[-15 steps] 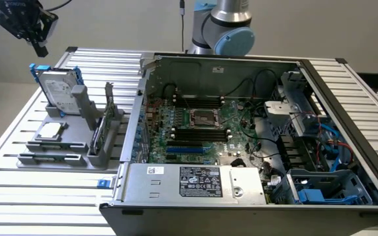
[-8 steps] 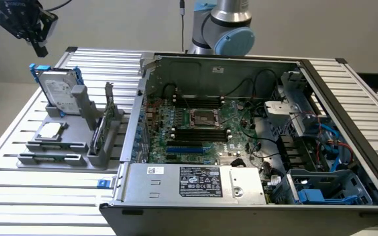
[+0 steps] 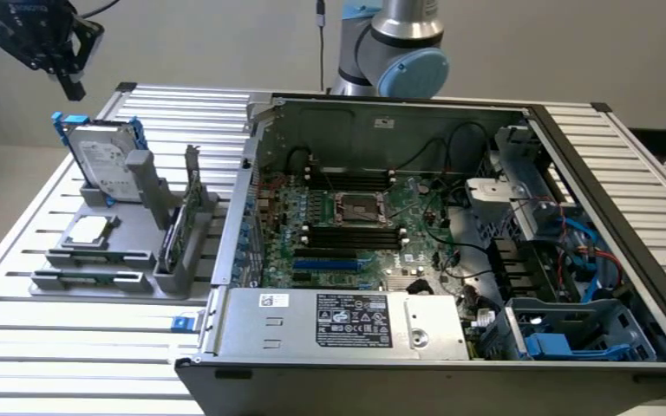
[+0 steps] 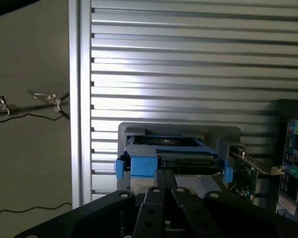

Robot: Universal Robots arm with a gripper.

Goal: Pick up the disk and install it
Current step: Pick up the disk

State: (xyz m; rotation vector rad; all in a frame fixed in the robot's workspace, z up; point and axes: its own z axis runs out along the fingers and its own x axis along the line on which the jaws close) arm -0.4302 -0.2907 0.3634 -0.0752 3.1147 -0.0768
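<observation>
- The hand [image 3: 72,85] hangs in the air above the desk's [image 3: 32,338] far corner on the exterior view's left, clear of everything below it.
- In the wrist view the hand's [image 4: 165,179] two fingers lie together with nothing between them.
- The disk [image 3: 103,161] stands upright on its edge in a grey holder [image 3: 93,276], near that same far corner and below the hand.
- In the wrist view the disk [image 4: 161,154] shows edge-on, with blue rails at both ends.
- A small square chip [image 3: 88,230] lies flat on the holder, just in front of the disk.
- A thin green card [image 3: 176,236] stands upright in the holder, between the disk and the open computer case [image 3: 426,121].
- The case lies on its side on the desk with its motherboard [image 3: 350,225] exposed.
- The robot arm [image 3: 401,48] rises behind the case's far wall.
</observation>
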